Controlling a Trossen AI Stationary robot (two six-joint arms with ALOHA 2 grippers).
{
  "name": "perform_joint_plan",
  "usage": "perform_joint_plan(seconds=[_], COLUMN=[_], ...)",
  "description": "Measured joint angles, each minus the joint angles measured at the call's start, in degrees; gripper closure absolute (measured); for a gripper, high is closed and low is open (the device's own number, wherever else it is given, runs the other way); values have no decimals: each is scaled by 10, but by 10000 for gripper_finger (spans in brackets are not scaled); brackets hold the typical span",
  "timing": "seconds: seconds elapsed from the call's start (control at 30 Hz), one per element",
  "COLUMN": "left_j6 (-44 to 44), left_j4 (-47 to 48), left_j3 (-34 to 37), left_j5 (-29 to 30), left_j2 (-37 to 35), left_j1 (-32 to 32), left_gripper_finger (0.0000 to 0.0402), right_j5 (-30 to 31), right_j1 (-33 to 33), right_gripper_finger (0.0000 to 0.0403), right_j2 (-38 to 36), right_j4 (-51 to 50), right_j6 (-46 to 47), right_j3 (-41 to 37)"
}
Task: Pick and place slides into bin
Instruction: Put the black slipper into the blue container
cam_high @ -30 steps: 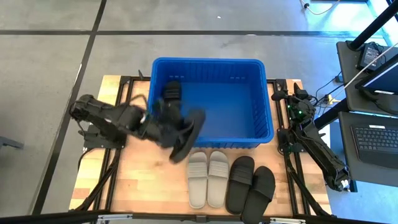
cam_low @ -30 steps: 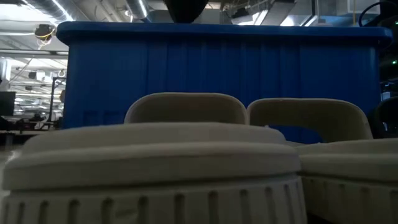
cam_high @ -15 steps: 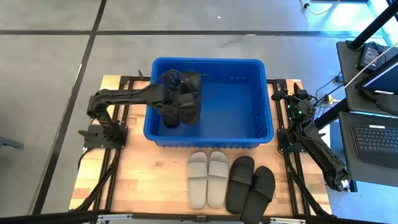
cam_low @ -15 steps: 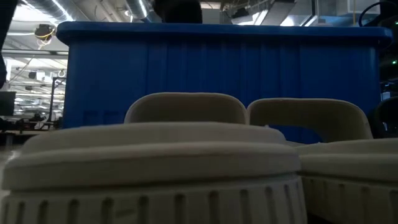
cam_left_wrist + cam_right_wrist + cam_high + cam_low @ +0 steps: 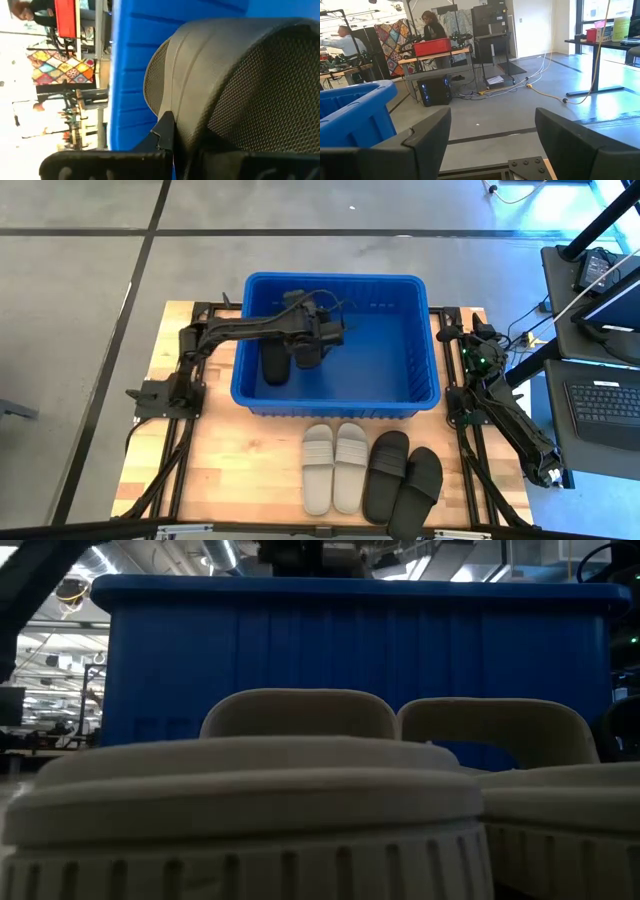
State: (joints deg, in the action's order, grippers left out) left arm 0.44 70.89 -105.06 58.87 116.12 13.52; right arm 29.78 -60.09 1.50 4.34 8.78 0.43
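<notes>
**Inside the bin: left pincer over two black slides**

Inside the blue bin (image 5: 400,345), toward its nine o'clock side in the high view, the left pincer (image 5: 322,338) sits low over a black slide (image 5: 307,348). In the left wrist view this slide's textured strap (image 5: 240,85) fills the space right in front of the dark fingers (image 5: 162,132), with the bin's ribbed wall behind; the pincer is clamped on it. Just beside it, at nine o'clock, a second black slide (image 5: 274,363) lies on the bin floor.

On the wooden desk (image 5: 230,470), at six o'clock from the bin, four more slides lie side by side: a light grey pair (image 5: 334,466), and just beside it at three o'clock a black pair (image 5: 403,478). In the low view the grey pair (image 5: 300,810) fills the foreground in front of the bin's front wall (image 5: 350,650).

The right pincer (image 5: 490,145) waits at the desk's three o'clock edge, well apart from the slides, its fingers spread wide with nothing between them. In the room behind it, people stand at a bench carrying a red box (image 5: 432,47).
</notes>
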Motion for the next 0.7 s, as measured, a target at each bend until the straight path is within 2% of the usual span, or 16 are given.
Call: perform_joint_plan(seconds=[0.27, 0.43, 0.57, 0.7], left_j6=[89, 101, 97, 128], left_j4=[-114, -126, -135, -206], left_j3=[0, 3, 40, 104], left_j5=[-46, -66, -75, -73], left_j2=[37, 37, 37, 36], left_j1=[13, 36, 51, 52], left_gripper_finger=[395, 395, 395, 395], right_j5=[0, 0, 0, 0], right_j1=[0, 0, 0, 0], right_gripper_finger=[114, 114, 114, 114], right_j2=[0, 0, 0, 0], right_j4=[0, 0, 0, 0], right_j6=[0, 0, 0, 0], right_j3=[0, 0, 0, 0])
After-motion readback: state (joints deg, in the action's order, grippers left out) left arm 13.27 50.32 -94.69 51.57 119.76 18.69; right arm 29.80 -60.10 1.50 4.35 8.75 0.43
